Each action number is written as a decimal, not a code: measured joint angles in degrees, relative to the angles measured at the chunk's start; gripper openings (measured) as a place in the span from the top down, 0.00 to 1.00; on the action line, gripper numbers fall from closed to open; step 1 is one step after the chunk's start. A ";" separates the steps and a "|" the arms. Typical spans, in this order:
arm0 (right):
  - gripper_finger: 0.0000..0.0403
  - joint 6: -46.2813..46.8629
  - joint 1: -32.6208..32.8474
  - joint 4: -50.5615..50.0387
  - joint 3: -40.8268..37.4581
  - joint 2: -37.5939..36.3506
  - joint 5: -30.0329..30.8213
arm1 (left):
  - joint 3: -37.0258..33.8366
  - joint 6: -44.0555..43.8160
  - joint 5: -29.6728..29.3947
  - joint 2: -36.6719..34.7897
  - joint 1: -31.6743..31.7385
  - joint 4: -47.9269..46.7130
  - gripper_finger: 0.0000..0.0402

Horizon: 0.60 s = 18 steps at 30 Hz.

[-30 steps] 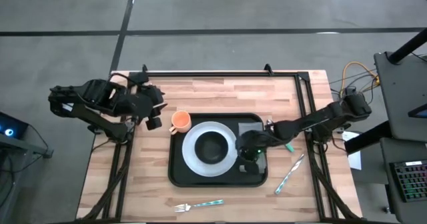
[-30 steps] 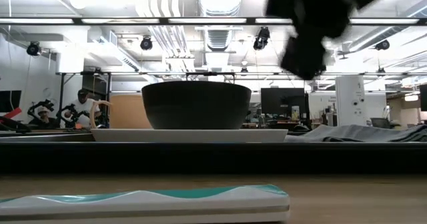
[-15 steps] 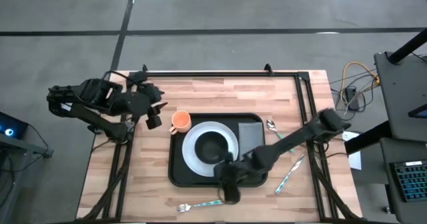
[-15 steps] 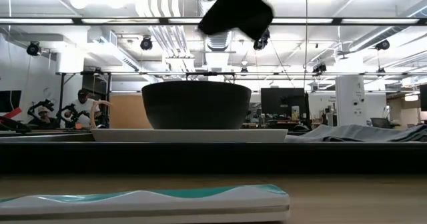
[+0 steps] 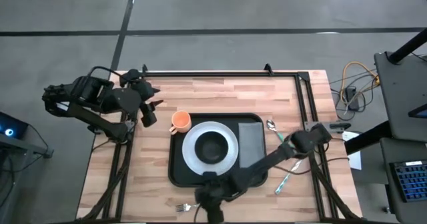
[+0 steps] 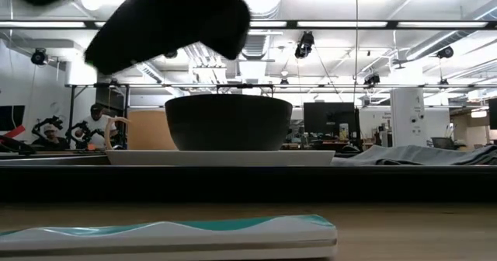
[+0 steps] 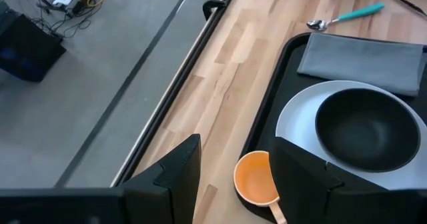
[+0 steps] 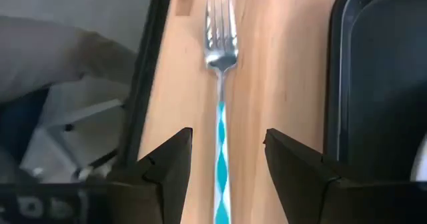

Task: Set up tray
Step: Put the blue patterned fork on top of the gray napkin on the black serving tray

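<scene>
The large black tray point(image 5: 179, 174) lies mid-table and holds a white plate point(image 5: 192, 159) with a black bowl point(image 5: 212, 146) on it, and a grey folded napkin point(image 5: 251, 141) to the right. A teal-handled fork point(image 8: 221, 84) lies flat on the wood by the table's near edge; its handle also shows in the low view point(image 6: 171, 234). My right gripper point(image 8: 223, 177) is open above the fork, a finger on either side of the handle, well clear of it point(image 6: 167, 20). My left gripper point(image 7: 233, 177) is open and empty at the table's far left, near an orange cup point(image 7: 257, 181).
A teal-handled spoon point(image 5: 273, 127) and another teal-handled utensil point(image 5: 288, 175) lie on the wood right of the tray. The orange cup point(image 5: 180, 122) stands at the tray's far left corner. The table's near edge runs close beside the fork.
My right gripper has swung from above the napkin on the tray toward the table's near edge and to the left, and now hangs over the fork. Nothing on the table has moved.
</scene>
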 joint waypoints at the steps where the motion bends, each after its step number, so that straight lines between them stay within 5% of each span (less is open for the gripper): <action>1: 0.56 -0.31 0.17 -0.65 2.06 1.38 0.63 | 0.00 -0.22 0.00 0.00 0.00 0.01 0.61; 7: 0.56 -1.73 0.36 -5.65 10.50 6.83 2.12 | 0.00 -2.12 0.08 -0.07 -0.01 0.02 0.61; 18: 0.56 -1.64 0.62 -5.31 11.83 9.76 2.05 | 0.00 -3.12 0.33 -0.16 -0.04 0.01 0.61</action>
